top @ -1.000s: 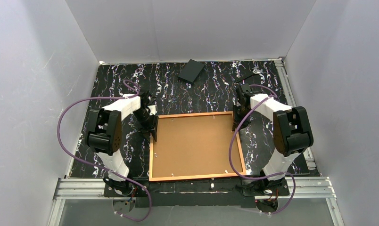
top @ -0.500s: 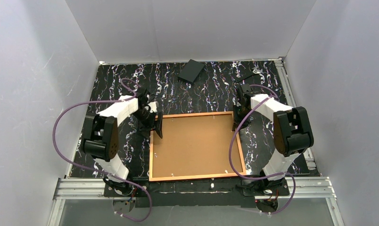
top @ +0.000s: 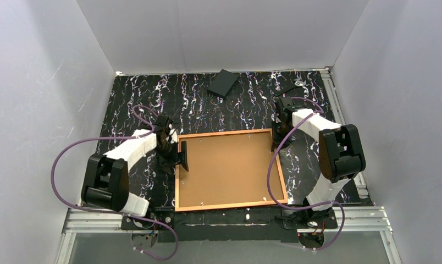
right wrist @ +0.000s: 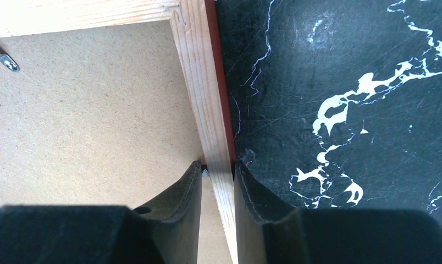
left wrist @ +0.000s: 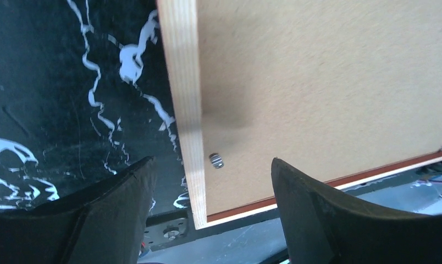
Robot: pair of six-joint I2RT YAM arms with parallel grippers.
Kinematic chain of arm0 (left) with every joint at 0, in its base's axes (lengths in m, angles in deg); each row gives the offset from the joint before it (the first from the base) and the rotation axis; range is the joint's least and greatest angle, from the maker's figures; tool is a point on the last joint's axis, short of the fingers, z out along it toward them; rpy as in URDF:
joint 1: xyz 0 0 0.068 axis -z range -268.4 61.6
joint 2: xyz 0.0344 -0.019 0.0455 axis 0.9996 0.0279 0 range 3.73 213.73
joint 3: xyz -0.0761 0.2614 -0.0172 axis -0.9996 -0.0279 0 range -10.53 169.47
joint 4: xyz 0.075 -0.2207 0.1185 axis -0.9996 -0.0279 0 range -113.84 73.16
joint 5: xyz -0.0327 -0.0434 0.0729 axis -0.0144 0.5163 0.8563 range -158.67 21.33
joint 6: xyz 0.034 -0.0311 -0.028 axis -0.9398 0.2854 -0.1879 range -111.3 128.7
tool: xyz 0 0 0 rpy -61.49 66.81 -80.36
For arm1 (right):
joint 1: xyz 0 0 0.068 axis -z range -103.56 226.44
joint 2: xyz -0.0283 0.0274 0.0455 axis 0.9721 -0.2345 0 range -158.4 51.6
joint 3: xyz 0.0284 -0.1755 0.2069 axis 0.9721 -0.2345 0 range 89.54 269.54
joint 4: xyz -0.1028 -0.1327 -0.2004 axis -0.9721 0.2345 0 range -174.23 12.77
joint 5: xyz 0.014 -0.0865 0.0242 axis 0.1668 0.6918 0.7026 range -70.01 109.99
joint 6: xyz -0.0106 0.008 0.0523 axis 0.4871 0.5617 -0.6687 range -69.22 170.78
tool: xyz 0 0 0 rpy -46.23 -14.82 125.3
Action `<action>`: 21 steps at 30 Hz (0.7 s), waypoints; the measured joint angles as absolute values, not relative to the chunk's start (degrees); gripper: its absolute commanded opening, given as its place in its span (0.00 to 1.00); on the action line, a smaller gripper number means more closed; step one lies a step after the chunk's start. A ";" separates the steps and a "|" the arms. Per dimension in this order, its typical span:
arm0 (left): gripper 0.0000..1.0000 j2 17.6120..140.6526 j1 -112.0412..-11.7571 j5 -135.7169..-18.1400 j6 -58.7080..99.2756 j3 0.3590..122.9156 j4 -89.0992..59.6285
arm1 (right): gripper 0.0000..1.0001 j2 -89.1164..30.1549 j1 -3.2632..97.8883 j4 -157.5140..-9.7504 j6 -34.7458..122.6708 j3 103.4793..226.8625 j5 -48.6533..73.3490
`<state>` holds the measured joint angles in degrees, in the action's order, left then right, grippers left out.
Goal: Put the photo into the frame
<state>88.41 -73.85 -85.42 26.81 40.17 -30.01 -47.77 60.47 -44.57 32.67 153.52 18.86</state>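
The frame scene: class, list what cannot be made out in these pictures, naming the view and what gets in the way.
1. The photo: seen in no view. The brown board fills the frame, so anything beneath it is hidden.
2. The frame's front face: turned downward in every view.
3. The flat black object at the far edge, top view: too small to identify.
4. The right tool, right wrist view: its fingers cover the sides of the rail they pinch.

On my feed: black tabletop (top: pixel 131 93) with white veining. Dark flat box (top: pixel 223 83) at far edge, lying askew. Smaller dark item (top: pixel 293 87) far right, too small for me to identify. Brown board (top: pixel 227 168) flat mid-table, inside frame (top: pixel 230 132). Grey walls (top: pixel 219 33) on three sides. Aluminium rails (top: pixel 98 220) along near edge.
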 measured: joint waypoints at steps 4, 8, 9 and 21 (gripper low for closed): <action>0.73 84.48 -71.21 -80.55 30.48 35.68 -28.70 | 0.02 -47.77 60.49 -44.57 32.71 153.50 18.84; 0.70 82.95 -68.32 -74.73 33.76 33.74 -28.04 | 0.03 -47.77 60.52 -44.63 32.69 153.48 18.80; 0.70 82.68 -67.67 -73.42 34.66 32.95 -27.32 | 0.03 -47.77 60.52 -44.70 32.69 153.44 18.80; 0.44 77.55 -63.65 -69.57 44.80 26.20 -20.30 | 0.03 -47.44 60.74 -45.73 32.71 152.58 17.66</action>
<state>77.55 -63.65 -69.57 44.80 26.20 -20.30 -47.44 60.74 -45.73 32.71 152.58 17.66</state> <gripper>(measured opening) 0.539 0.305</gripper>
